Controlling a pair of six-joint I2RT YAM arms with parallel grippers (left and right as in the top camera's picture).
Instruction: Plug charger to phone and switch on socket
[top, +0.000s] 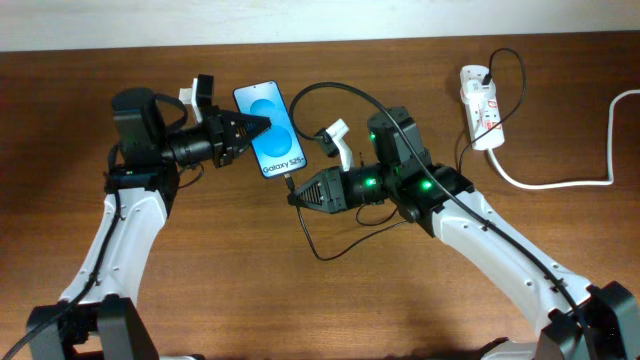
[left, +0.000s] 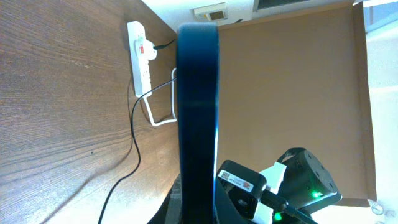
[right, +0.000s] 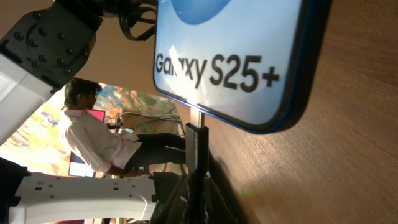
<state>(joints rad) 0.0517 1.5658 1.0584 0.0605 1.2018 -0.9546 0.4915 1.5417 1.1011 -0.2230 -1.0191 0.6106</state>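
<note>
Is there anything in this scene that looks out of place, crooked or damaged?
Nothing looks spilled or damaged. The phone sits at a slant, gripped by the left claw, while the right claw holds the charger at the phone's lower edge. Its slack cable loops loosely around the right arm.

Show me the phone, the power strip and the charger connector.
phone (top: 281, 136), overhead view, middle of its blue screen.
power strip (top: 482, 108), overhead view, middle of its white face.
charger connector (right: 196, 148), right wrist view, black body under the phone's edge.
</note>
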